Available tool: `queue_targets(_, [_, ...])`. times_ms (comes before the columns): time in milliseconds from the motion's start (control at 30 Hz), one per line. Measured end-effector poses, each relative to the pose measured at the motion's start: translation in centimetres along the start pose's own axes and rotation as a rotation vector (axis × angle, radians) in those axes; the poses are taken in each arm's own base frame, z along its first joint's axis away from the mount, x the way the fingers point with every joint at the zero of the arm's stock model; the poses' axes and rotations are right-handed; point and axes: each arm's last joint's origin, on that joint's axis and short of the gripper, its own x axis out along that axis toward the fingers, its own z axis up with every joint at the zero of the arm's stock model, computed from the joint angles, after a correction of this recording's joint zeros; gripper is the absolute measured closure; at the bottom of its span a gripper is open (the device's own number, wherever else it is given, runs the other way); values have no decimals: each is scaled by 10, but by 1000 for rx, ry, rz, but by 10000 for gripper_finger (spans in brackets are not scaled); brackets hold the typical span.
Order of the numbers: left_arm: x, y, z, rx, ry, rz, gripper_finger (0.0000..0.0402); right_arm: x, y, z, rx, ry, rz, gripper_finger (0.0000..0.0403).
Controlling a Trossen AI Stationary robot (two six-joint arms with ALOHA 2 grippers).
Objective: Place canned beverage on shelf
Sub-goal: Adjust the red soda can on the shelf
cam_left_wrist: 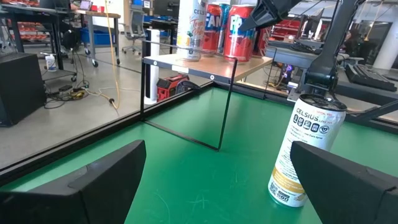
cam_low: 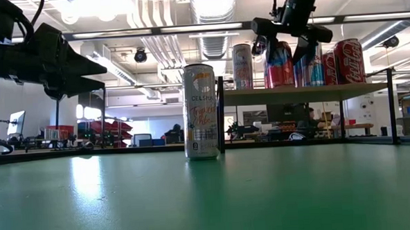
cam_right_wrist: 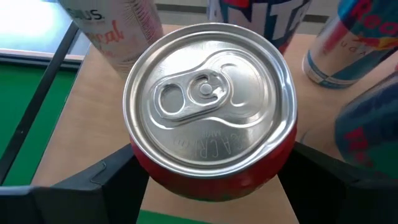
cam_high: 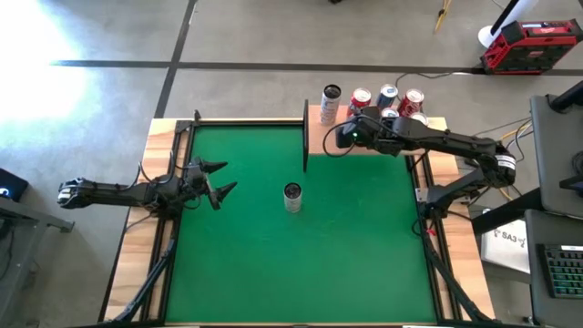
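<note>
A tall white Celsius can (cam_high: 292,196) stands on its base on the green mat, mid-table, also seen in the low view (cam_low: 201,112). The shelf (cam_high: 319,138), a light-wood board on thin black rails, stands at the mat's far right. On it stand a second white can (cam_high: 330,102) and several red and blue cans (cam_high: 401,98). My right gripper (cam_low: 282,53) is over the shelf's front part, shut on a red can (cam_right_wrist: 211,112) that the arm hides in the high view. My left gripper (cam_high: 221,179) waits open at the mat's left, level, with the Celsius can (cam_left_wrist: 305,155) ahead of it. My right gripper pinches the red can's side wall just under the top rim (cam_right_wrist: 148,169), one finger on each side. The fingers come slanting down from the table's right. The can is upright, its base at the shelf board (cam_low: 308,91); whether it rests on it I cannot tell.
The shelf's black upright rail (cam_high: 304,137) stands between the shelf and the Celsius can. Black frame bars run along the mat's left and right edges. A red toolbox (cam_high: 531,44) sits on the floor beyond the table. Bare green mat lies toward the near edge.
</note>
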Motion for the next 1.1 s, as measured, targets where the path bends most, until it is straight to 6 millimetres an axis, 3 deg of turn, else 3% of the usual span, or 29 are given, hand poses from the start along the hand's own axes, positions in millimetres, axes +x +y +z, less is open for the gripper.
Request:
queue_targets(267, [0,0,0,0,0,0,17,-1,-1,-1,-2,2,-2,99])
queue_targets(600, [0,0,0,0,0,0,17,-1,-4,-2,34,4,-31,33])
queue_targets(1100, [0,0,0,0,0,0,17,-8,-1,-14,170,-13,-65,30])
